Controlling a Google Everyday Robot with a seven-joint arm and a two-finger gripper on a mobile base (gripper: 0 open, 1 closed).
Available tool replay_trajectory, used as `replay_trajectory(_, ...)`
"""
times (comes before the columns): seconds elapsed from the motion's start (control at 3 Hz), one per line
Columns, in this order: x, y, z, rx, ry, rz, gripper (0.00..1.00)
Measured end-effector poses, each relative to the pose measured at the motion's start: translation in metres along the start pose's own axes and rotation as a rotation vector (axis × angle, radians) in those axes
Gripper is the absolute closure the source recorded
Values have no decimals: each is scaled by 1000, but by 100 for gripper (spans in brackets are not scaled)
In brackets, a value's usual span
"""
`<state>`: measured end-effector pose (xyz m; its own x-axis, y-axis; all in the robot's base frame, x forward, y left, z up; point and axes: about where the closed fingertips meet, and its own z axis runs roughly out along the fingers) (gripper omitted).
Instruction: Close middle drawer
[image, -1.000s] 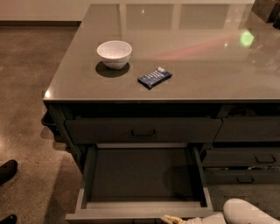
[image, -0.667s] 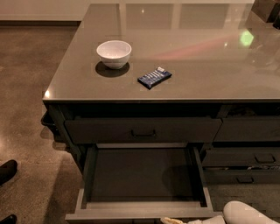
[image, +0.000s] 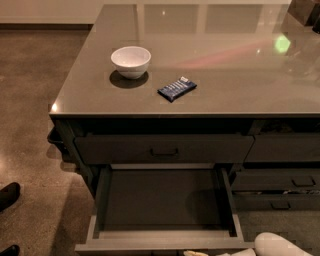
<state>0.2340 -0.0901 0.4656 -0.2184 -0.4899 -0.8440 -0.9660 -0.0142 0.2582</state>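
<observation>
The middle drawer (image: 165, 200) is pulled far out below the counter. Its plain grey box is empty and its paler front rim (image: 160, 243) lies at the bottom edge of the camera view. Its front face and handle are out of view. Only a pale sliver of my gripper (image: 199, 253) shows at the bottom edge, just in front of the drawer's front rim. The white rounded arm (image: 277, 245) sits to its right. The drawer above (image: 164, 149) is shut, with a small centred loop handle.
A white bowl (image: 130, 61) and a dark blue snack packet (image: 177, 88) sit on the grey countertop (image: 225, 60). Narrower drawers (image: 280, 180) of the right column stand slightly ajar. Dark shoes (image: 9, 195) are on the brown floor at the left.
The gripper's visible sliver has sunk slightly toward the bottom edge. The drawer has not moved.
</observation>
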Motion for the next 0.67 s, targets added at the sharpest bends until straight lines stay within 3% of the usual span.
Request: replay_trajectory(0.67, 29, -31, 19, 30, 59, -42, 0)
